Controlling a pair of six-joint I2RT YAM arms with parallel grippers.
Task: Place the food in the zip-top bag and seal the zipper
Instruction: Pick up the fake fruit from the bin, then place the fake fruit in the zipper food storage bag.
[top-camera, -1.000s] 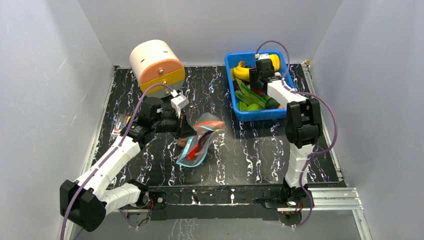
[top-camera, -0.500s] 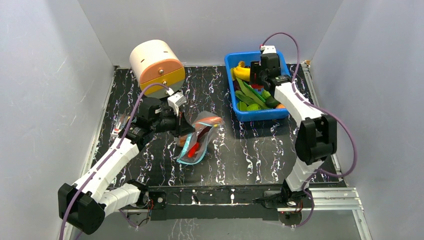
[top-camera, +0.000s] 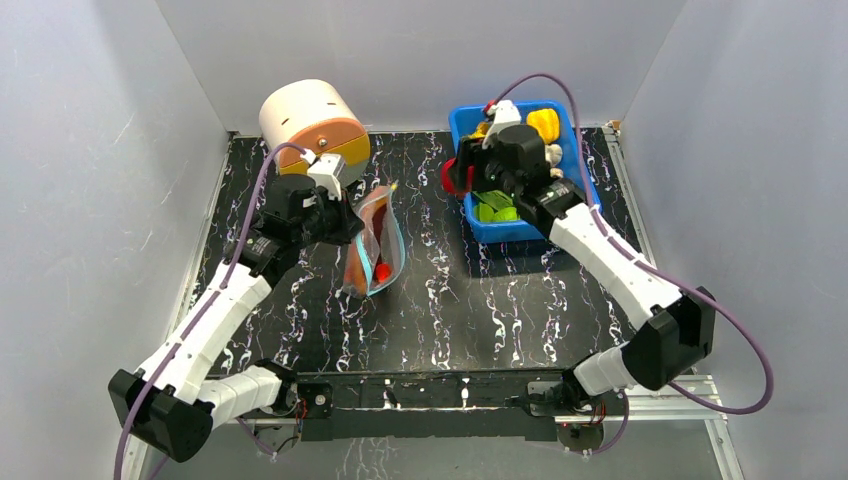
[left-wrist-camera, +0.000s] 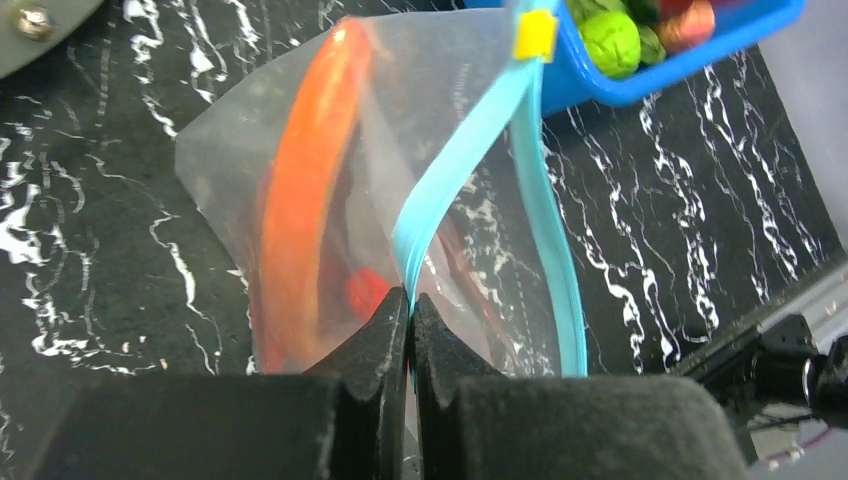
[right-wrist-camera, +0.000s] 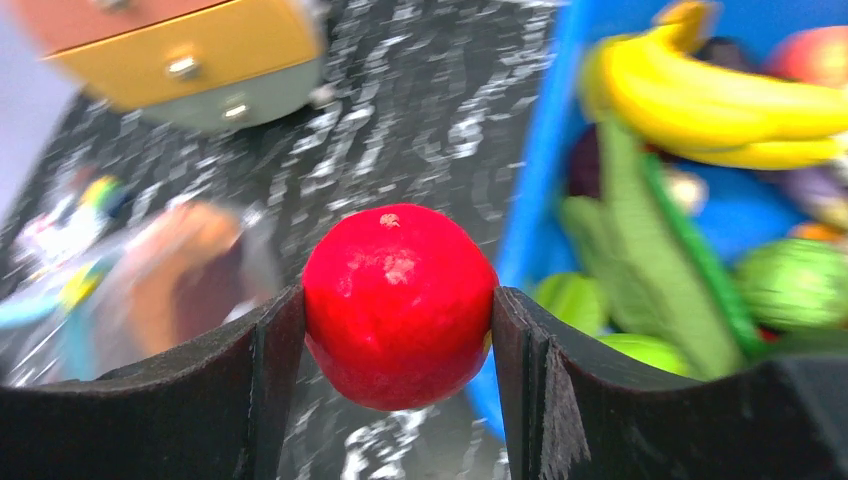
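Item: red round toy fruit (right-wrist-camera: 398, 300), clamped between the partly spread fingers of the right gripper (top-camera: 462, 178), upper centre of the overhead view, just past the left wall of the blue bin (top-camera: 520, 230). Item: zip-top bag (top-camera: 372, 250), centre-left, hanging upright from the left gripper (left-wrist-camera: 410, 300), which is pinched fully closed on the teal zipper (left-wrist-camera: 470, 150); orange food piece (left-wrist-camera: 300, 190) already inside. Handling note: the mouth gapes only narrowly, so bring the fruit squarely above the gap, lower it in, then release. Change: the bag, formerly slumped lower in the frame, is now raised; the right arm, formerly over the bin, is now swung left.
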